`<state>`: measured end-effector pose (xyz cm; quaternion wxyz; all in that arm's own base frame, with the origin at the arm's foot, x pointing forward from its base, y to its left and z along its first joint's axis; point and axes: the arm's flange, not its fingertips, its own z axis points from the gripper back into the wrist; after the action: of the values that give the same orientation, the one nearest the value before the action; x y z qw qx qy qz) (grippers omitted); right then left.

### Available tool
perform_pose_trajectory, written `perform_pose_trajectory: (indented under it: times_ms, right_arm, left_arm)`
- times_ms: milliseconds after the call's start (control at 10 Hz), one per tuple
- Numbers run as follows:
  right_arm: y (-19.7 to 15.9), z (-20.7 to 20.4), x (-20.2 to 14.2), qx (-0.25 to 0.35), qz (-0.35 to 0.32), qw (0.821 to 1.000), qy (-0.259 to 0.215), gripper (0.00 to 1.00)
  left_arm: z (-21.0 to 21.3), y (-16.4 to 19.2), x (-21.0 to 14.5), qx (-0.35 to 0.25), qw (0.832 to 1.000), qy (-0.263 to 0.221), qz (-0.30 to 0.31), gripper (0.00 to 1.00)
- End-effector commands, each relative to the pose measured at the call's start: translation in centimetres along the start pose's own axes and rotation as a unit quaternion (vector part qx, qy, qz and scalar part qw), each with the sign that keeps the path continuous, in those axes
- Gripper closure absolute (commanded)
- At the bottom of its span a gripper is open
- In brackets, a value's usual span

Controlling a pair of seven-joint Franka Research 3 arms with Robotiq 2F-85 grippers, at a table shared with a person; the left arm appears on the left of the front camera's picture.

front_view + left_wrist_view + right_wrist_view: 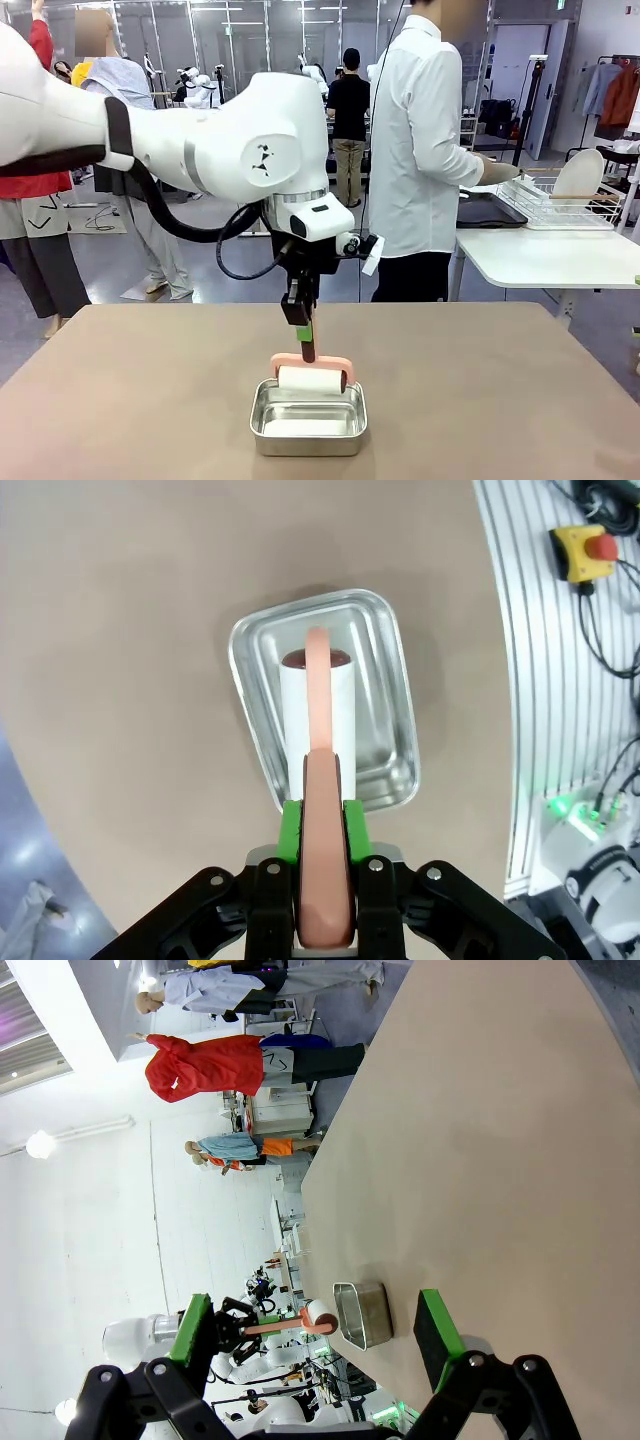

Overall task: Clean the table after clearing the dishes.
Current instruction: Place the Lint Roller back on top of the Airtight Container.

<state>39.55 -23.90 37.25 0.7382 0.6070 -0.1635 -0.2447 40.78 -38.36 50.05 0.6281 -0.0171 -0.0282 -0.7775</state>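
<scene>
Wide matte grey-brown table [120, 400] with rounded corners, bare across most of its top. Small rectangular steel pan [308, 417] sits near the table's near edge, about midway along it. Left gripper [301, 322] hangs above the pan, pointing down, green pads [291, 830] clamped on the salmon-pink handle of a roller with a white cylindrical roll [310, 379]. The roll is low over the pan's far end, above its rim; it is not touching the pan. In the left wrist view the roll lies lengthwise over the pan's middle. Right gripper [316, 1328] is off to the side, fingers spread wide apart with nothing between them, its camera looking along the tabletop toward the pan. Person in a white shirt [425, 150] stands beyond the far edge, turned toward a white side table [540, 255] carrying a wire rack [560, 205] with a white plate [578, 176] upright in it.
</scene>
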Motion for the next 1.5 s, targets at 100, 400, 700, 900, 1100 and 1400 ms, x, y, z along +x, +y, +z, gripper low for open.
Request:
perform_pose_trajectory:
  times_ms: [100,400,700,900,1100,1400]
  right_arm:
    - [0.1,0.1,-0.3,0.000,0.009,1.000,0.005,0.00]
    - [0.1,0.1,-0.3,0.000,0.009,1.000,0.005,0.00]
    - [0.1,0.1,-0.3,0.000,0.009,1.000,0.005,0.00]
    - [0.1,0.1,-0.3,0.000,0.009,1.000,0.005,0.00]
    - [0.1,0.1,-0.3,0.000,0.009,1.000,0.005,0.00]
    - [0.1,0.1,-0.3,0.000,0.009,1.000,0.005,0.00]
  left_arm:
    - [-2.2,2.3,0.1,-0.024,0.999,0.000,0.038,0.80]
    - [-4.8,4.1,-0.7,-0.045,0.997,0.009,0.065,0.80]
    - [-6.9,5.6,-1.4,-0.050,0.994,0.017,0.092,0.80]
    - [-7.7,6.1,-1.4,-0.059,0.993,0.025,0.102,0.80]
    - [-8.5,6.7,-1.2,-0.068,0.991,0.037,0.106,0.80]
    - [-8.2,6.8,-1.4,-0.063,0.991,0.039,0.107,0.44]
